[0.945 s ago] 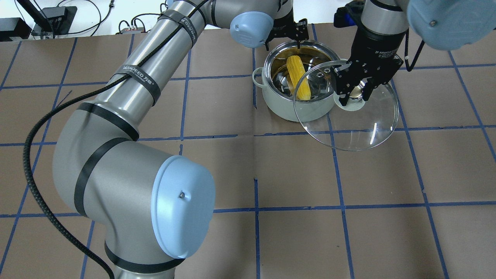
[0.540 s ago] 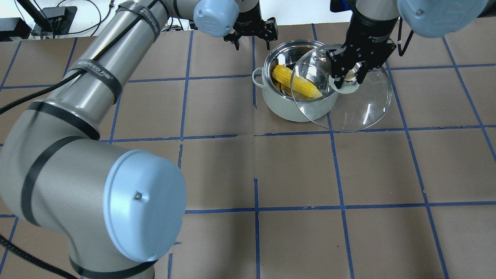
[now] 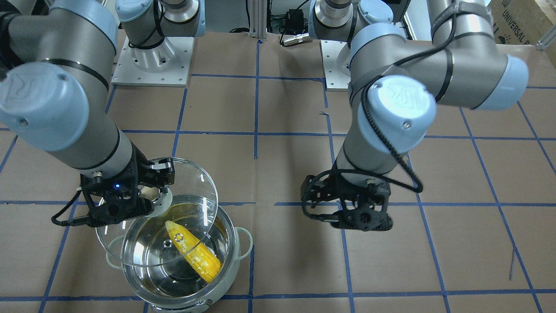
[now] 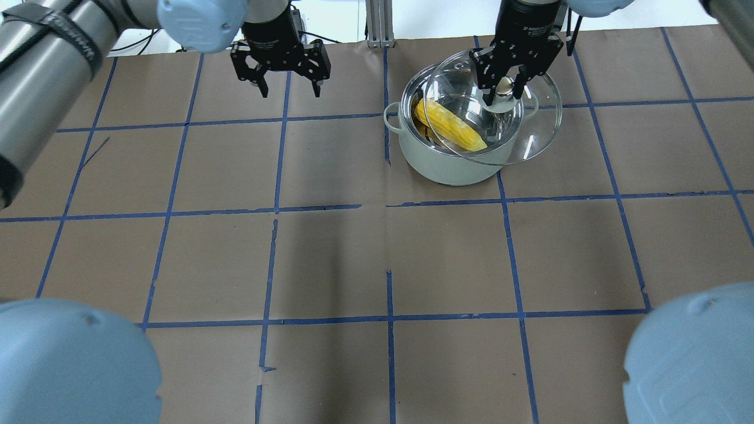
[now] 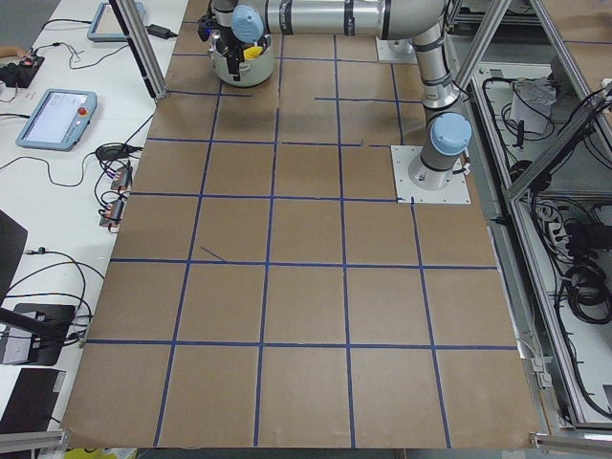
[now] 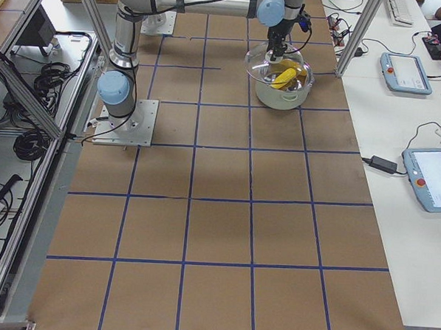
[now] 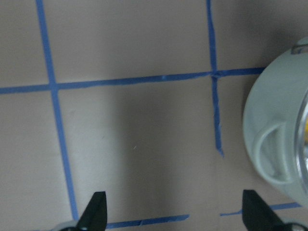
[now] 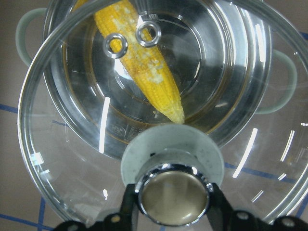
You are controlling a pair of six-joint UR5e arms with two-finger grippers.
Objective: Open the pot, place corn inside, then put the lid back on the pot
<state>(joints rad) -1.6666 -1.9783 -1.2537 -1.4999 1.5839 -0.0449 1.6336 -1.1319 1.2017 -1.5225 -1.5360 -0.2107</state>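
Observation:
The pot [image 4: 450, 168] stands at the table's far right of centre, with the corn [image 4: 450, 125] lying slantwise inside it. My right gripper [image 4: 503, 88] is shut on the knob of the glass lid [image 4: 536, 132] and holds it just above the pot, offset to the right, so it covers only part of the opening. The right wrist view shows the knob [image 8: 171, 197] between the fingers and the corn [image 8: 139, 72] through the glass. My left gripper [image 4: 288, 91] is open and empty over bare table left of the pot. The left wrist view shows the pot's wall [image 7: 269, 120] at its right.
The table is brown paper with a blue tape grid [image 4: 389, 203]. The arm bases [image 3: 152, 56] stand at the robot's side. In the front view the left gripper [image 3: 365, 217] hangs well clear of the pot [image 3: 232, 261]. Teach pendants [image 6: 430, 180] lie on the side benches.
The left gripper has drawn away leftward, open. The corn now lies slantwise in the pot. The right gripper has carried the lid back over the pot.

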